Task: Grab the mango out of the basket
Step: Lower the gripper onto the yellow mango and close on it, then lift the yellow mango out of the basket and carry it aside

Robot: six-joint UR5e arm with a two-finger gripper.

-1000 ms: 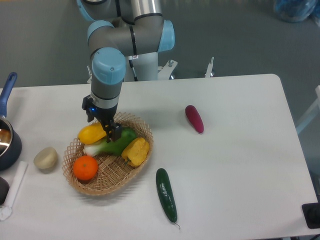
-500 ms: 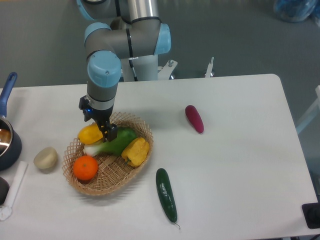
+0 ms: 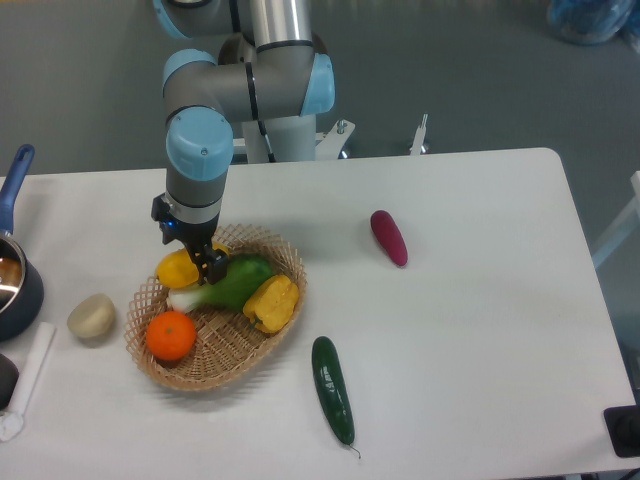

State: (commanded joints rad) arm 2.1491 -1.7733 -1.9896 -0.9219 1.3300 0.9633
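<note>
The mango (image 3: 175, 271), glossy yellow, lies at the back left of the wicker basket (image 3: 216, 376). My gripper (image 3: 200, 261) hangs straight down over the mango's right end. One dark finger (image 3: 214, 267) stands between the mango and a green vegetable (image 3: 238, 281); the other finger shows at the left of the wrist, behind the mango. The jaws look open, and the mango still rests in the basket.
Also in the basket are an orange (image 3: 171, 335) and a yellow bell pepper (image 3: 272, 302). On the table lie a cucumber (image 3: 332, 388), a purple eggplant (image 3: 388, 237) and a pale potato (image 3: 91, 315). A blue pot (image 3: 14, 287) sits at the left edge.
The arm has shifted left and a little back, bringing the gripper from over the green vegetable to over the mango's right end. The fruits have not moved.
</note>
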